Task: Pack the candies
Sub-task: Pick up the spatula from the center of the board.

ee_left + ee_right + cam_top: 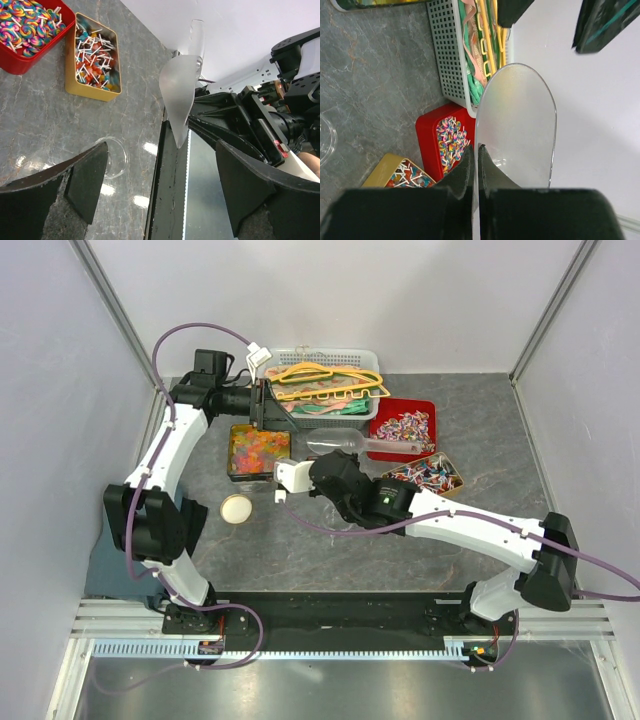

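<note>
Orange, yellow and pink gummies fill a gold tin at the back left. Red, blue and white wrapped candies lie in a second gold tin, also in the left wrist view and the right wrist view. My right gripper is shut on the edge of a clear plastic scoop and holds it up above the table, between the tins. The scoop looks empty. My left gripper is open and empty, just behind the gummy tin, facing the scoop.
A red tin of swirl lollipops sits at the back right. A grey basket of hangers stands against the back wall. A small round cream-coloured dish lies on the table at the left.
</note>
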`<control>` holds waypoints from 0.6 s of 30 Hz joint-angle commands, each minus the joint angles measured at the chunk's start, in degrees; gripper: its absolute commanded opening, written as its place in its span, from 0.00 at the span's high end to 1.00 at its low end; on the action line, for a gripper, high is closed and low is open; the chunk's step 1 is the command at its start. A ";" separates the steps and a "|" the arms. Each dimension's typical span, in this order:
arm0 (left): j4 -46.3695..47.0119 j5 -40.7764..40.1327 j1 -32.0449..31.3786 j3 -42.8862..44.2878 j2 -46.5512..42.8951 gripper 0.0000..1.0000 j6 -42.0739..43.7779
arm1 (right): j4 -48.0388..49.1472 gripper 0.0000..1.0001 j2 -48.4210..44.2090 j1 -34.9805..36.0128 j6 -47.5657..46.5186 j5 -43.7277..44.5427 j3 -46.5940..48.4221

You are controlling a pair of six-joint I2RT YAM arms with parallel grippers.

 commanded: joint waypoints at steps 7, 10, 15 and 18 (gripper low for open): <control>-0.04 -1.38 -1.97 0.92 -1.73 0.11 -0.85 | 0.51 1.00 3.66 0.44 0.51 -1.04 9.28; 0.13 -2.18 -2.32 1.19 -1.30 0.11 -1.03 | 0.07 1.00 5.07 1.14 0.86 -1.30 10.69; 0.31 -2.88 -2.93 1.54 -1.29 0.16 -1.29 | -0.72 1.00 7.00 2.11 1.21 -1.30 12.80; 0.31 -3.49 -3.11 1.45 -1.56 0.26 -1.29 | -0.89 1.00 8.06 2.37 1.83 -1.65 13.94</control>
